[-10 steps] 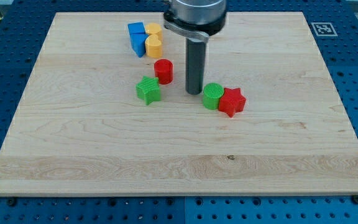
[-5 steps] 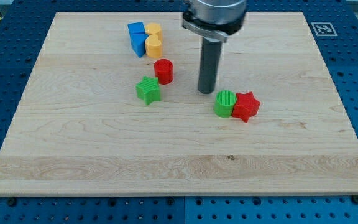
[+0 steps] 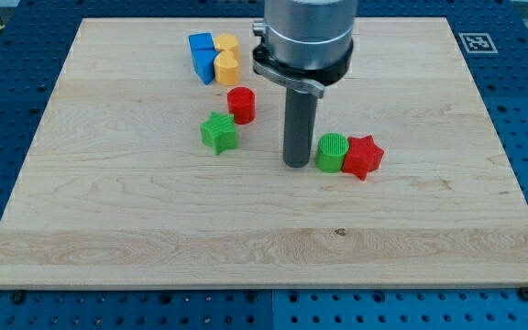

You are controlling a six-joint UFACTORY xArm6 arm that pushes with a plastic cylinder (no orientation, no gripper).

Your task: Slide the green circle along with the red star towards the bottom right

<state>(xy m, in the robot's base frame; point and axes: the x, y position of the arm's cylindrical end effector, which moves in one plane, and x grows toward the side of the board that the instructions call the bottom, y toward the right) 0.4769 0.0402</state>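
Note:
The green circle lies right of the board's middle, touching the red star on its right side. My tip rests on the board just left of the green circle, close to it and slightly lower; I cannot tell whether they touch. The rod rises straight up to the grey arm head at the view's top.
A green star and a red cylinder lie left of the rod. A cluster of blue blocks and yellow blocks sits near the view's top left. The wooden board lies on a blue pegboard table.
The green circle and red star slid right and slightly down between the first two frames. Since then my tip moved down and left, to the circle's left side; the blocks stayed put.

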